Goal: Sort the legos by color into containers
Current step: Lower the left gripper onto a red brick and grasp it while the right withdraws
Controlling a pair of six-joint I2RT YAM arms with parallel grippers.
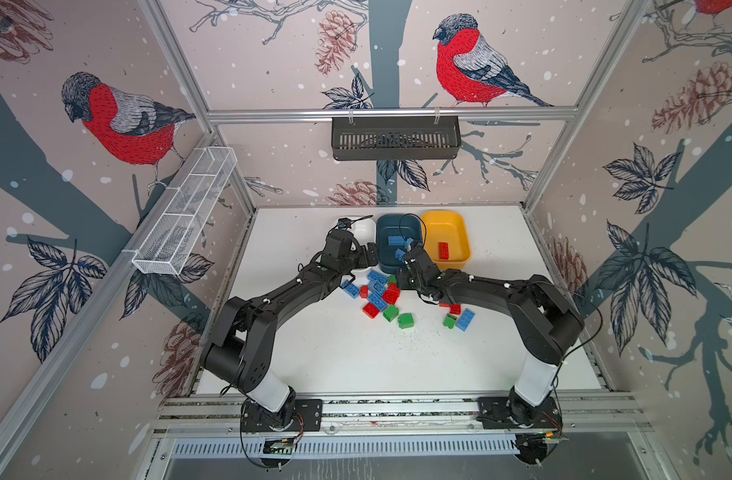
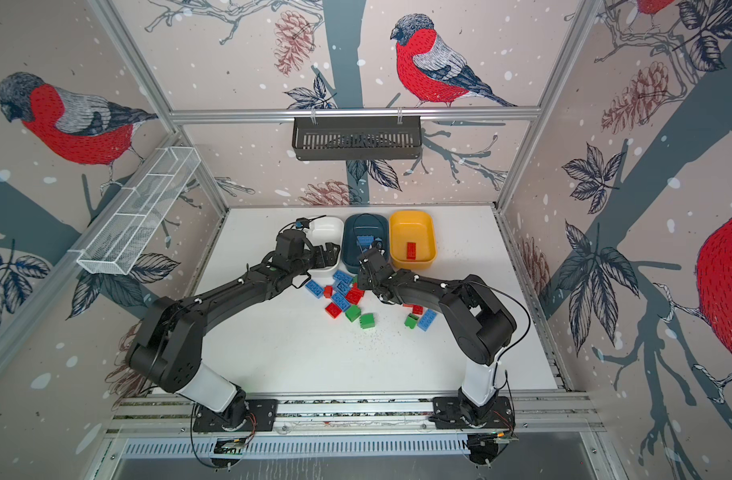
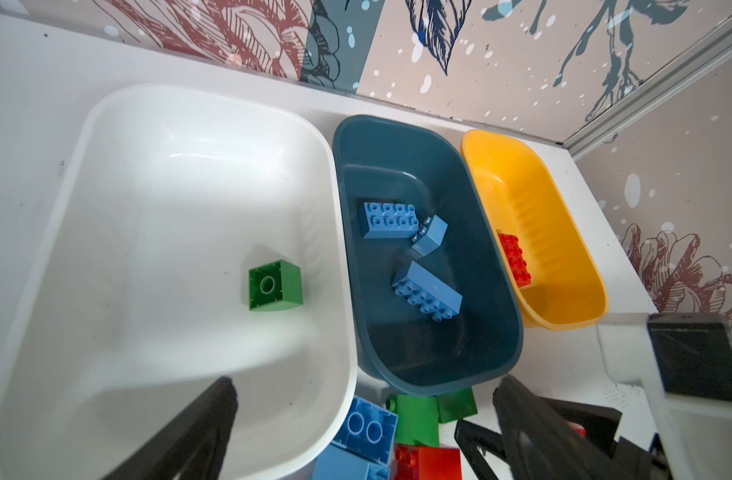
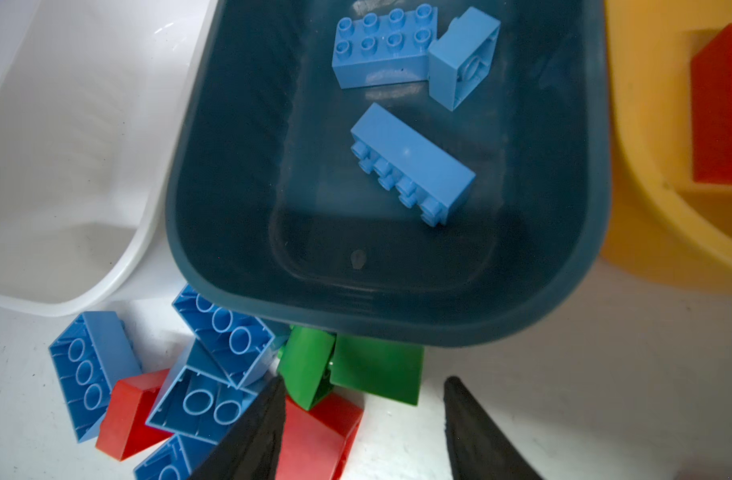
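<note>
Right gripper point(image 4: 364, 388) is set with its jaws apart and nothing between them, over the pile of legos point(image 1: 380, 291) on the table point(image 1: 314, 353) just before the teal tub point(image 4: 231, 187). Left gripper point(image 3: 366, 384) is spread wide and empty above the near end of the white tub point(image 3: 106, 187).

A pick from the pile is judged to be in hand. Two green bricks point(image 4: 376, 370) against the teal tub's wall lie nearest the right jaws. One brick must be isolated, since its neighbours are touching.

One green brick point(image 3: 274, 285) in the white tub is shown only by the left wrist view; in both top views it is hidden by the left arm point(image 1: 281, 291). Three blue bricks point(image 4: 412, 164) are seen in the teal tub and one red brick point(image 3: 514, 259) in the yellow tub point(image 3: 563, 270). Outlying bricks point(image 2: 426, 320) nearer the base are shown only in the top views.
</note>
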